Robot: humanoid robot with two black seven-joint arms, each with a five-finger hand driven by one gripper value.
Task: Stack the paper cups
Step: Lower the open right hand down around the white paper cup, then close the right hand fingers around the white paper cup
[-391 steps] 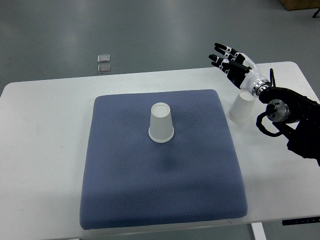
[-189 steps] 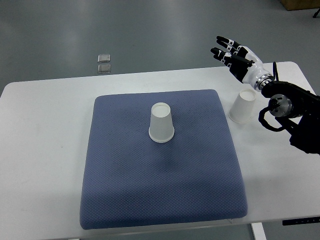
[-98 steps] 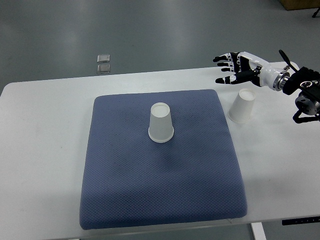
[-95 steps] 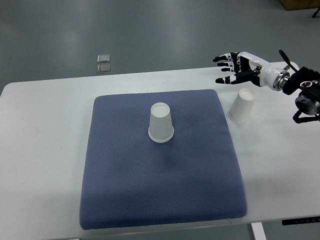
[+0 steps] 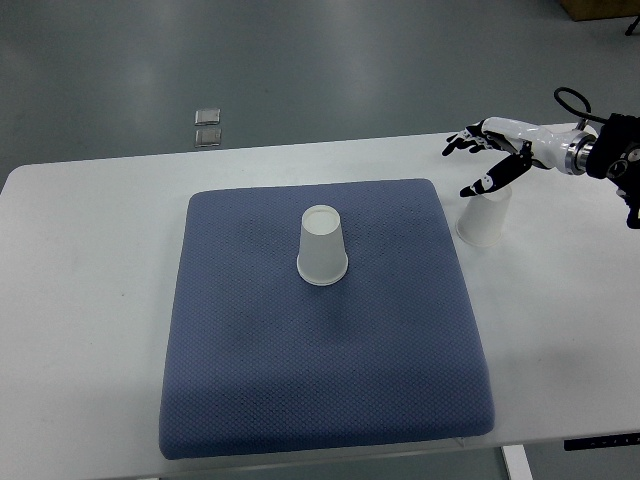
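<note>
Your right hand (image 5: 492, 152) hovers with fingers spread, holding nothing, directly above an upside-down paper cup (image 5: 482, 220) on the white table (image 5: 90, 300), just right of the blue mat (image 5: 320, 380). A second inverted cup (image 5: 322, 246) stands mid-mat.

R arm enters from right edge, wrist level, right hand (image 5: 492, 152) w/ fingers spread, holding nothing.

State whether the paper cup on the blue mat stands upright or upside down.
Upside down: the paper cup on the blue mat rests on its wide rim, narrow closed base facing up.
</note>
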